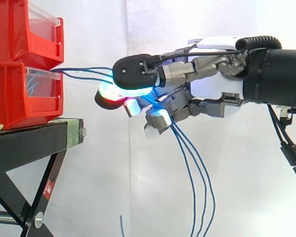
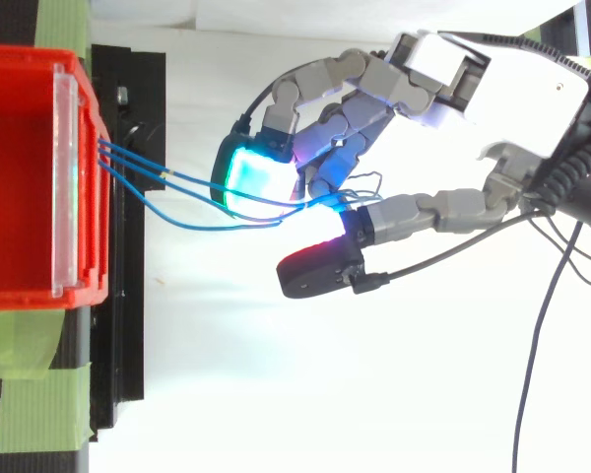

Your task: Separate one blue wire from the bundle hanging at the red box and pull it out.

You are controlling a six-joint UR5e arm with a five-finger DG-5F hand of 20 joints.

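The white curtain point(image 1: 227, 187) hangs behind everything. In front of it the arm comes in level, and its hand point(image 1: 212, 89) is held out towards the bins, just short of them and above the height of the black stand point(image 1: 24, 143).

On that stand sit two red bins, one on top of the other. Looking down into the upper bin point(image 1: 15, 29), I see its plain red floor behind a clear front panel point(image 2: 67, 177). The lower bin point(image 1: 10, 94) has a clear panel point(image 1: 39, 81) too, and a faint streak of blue shows through it.

The blue wires point(image 2: 187, 182) leave the front of the bins at the top edge of the lower one and run nearly level across the gap to the hand. From above I count three strands at the bin; the lowest sags in a loop before it reaches the fingers.

The hand is closed on the blue wires: its fingers are curled, and the glowing fingertips point(image 2: 251, 172) press together around them. Below the hand, three strands hang down in long curves.

Strips of green tape point(image 2: 39, 394) lie on the stand by the bin.
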